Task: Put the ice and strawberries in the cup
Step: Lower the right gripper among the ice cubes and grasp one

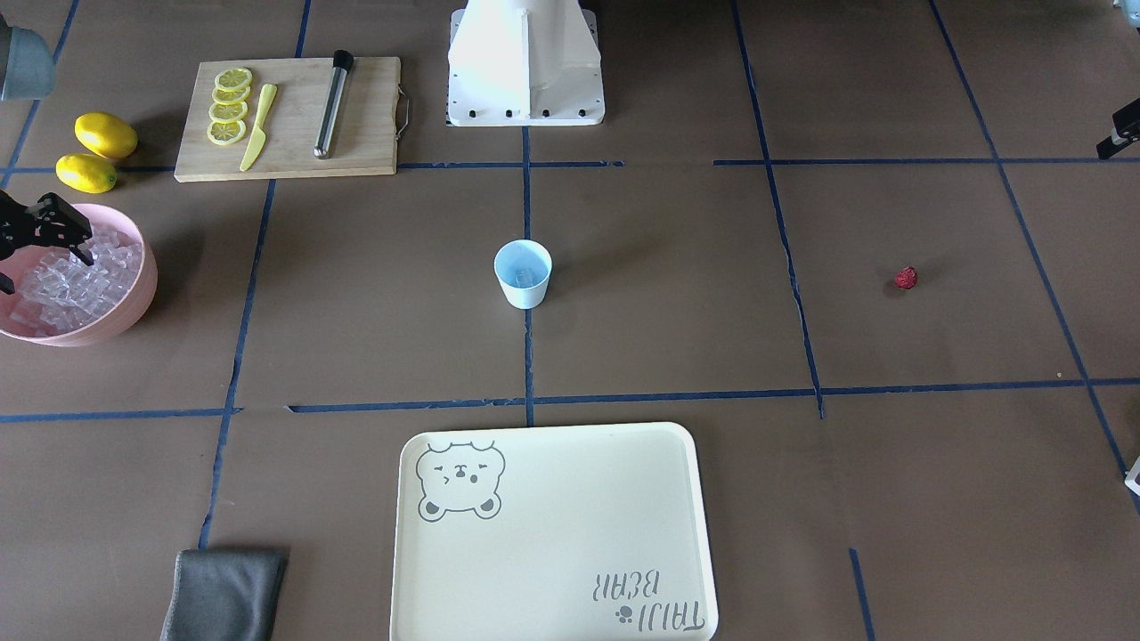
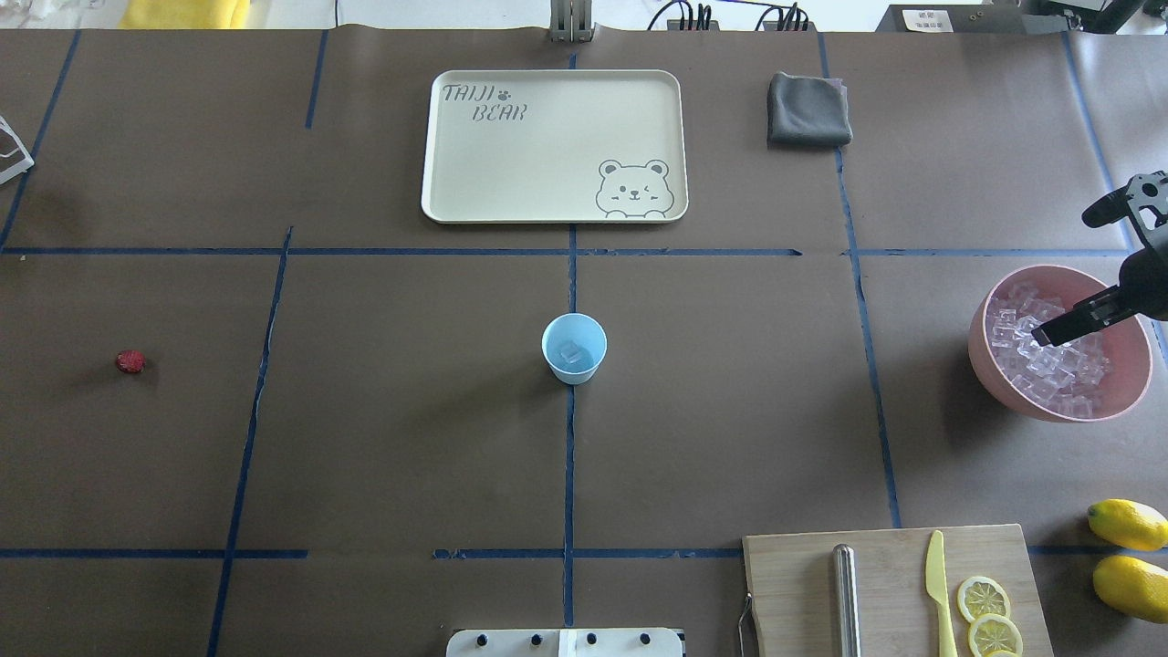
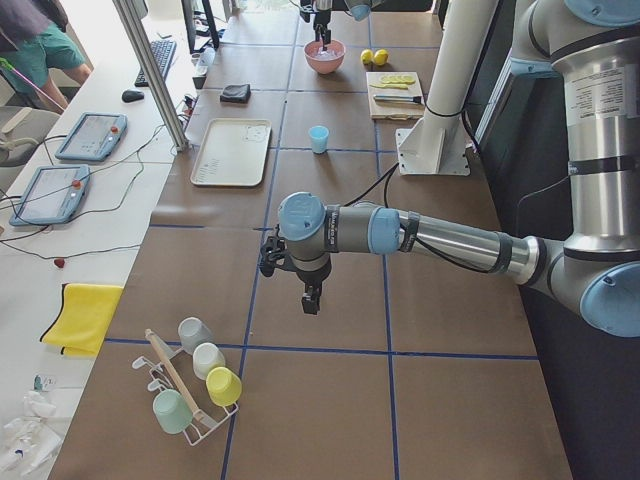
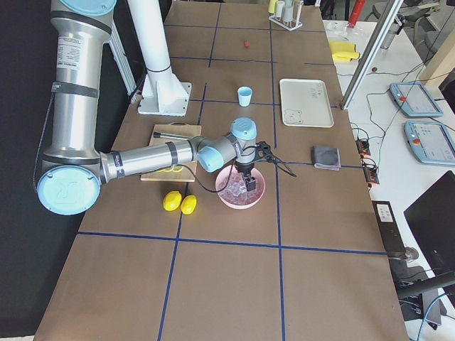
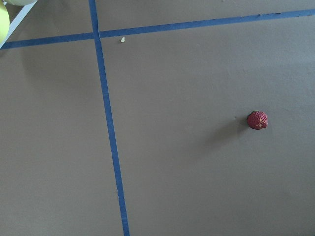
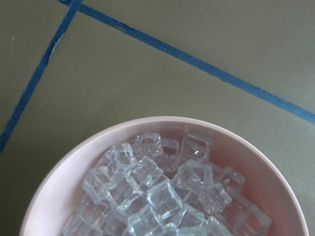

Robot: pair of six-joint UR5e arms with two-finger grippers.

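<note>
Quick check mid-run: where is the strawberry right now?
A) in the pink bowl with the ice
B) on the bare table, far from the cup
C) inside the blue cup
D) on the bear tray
B: the strawberry lies alone on the brown table, well apart from the cup.

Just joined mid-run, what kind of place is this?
Likely a robotics lab bench staged for drink-making: blue tape lines grid the table, control tablets lie on the side desk, and a bowl of ice stands ready.
</note>
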